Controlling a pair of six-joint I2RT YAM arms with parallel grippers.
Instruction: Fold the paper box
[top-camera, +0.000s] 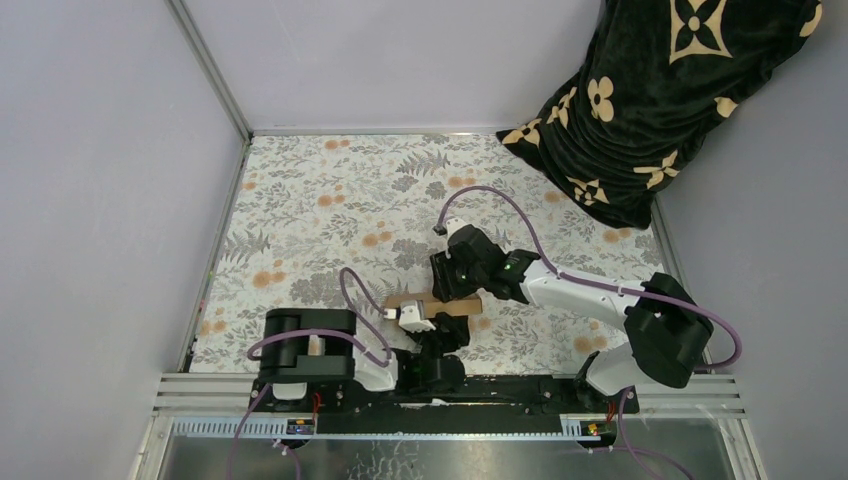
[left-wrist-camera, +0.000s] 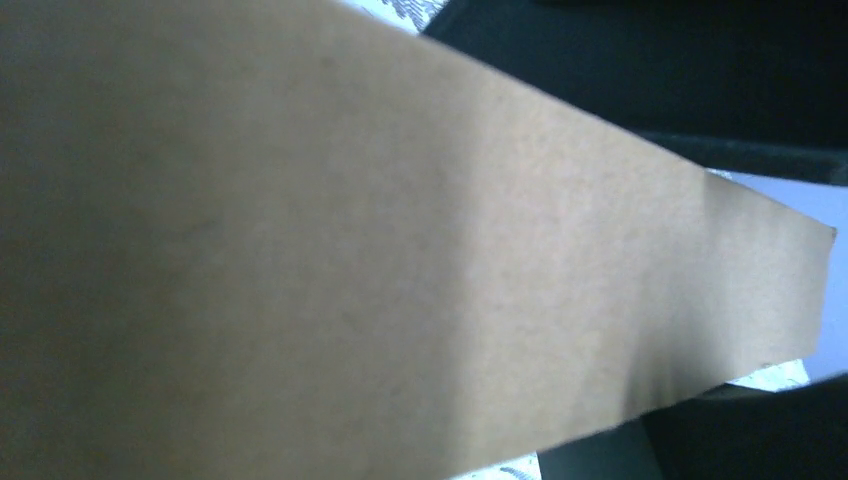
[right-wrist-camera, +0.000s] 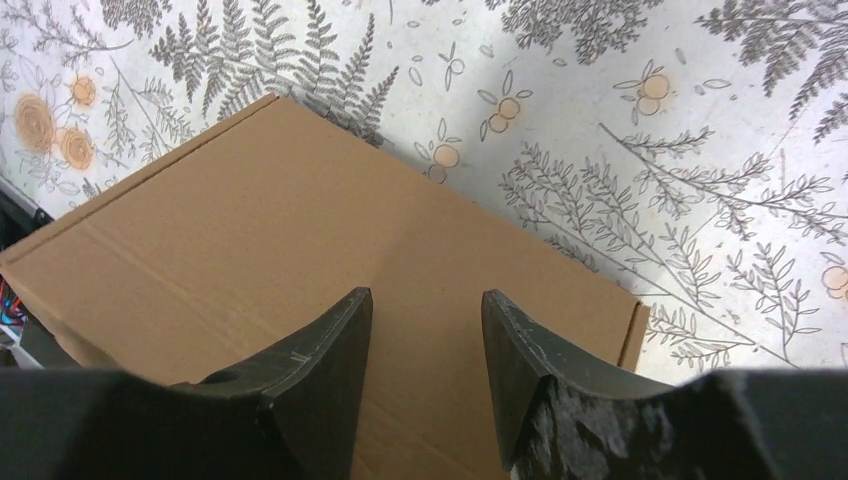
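The paper box (top-camera: 445, 304) is a flat brown cardboard box lying on the cloth between the two arms, near the front edge. In the right wrist view, the box (right-wrist-camera: 250, 230) shows its smooth top face and far corner. My right gripper (right-wrist-camera: 427, 300) hovers just over that face, open, with only cardboard showing between its fingers. My left gripper (top-camera: 415, 318) is at the middle of the box's near long side. In the left wrist view, blurred cardboard (left-wrist-camera: 350, 250) fills nearly the whole frame and hides the fingers.
A floral tablecloth (top-camera: 330, 200) covers the table. A black blanket with gold flowers (top-camera: 660, 100) hangs over the back right corner. Grey walls close off the left and back. A metal rail (top-camera: 520, 385) runs along the near edge. Purple cables (top-camera: 520, 215) loop off both arms.
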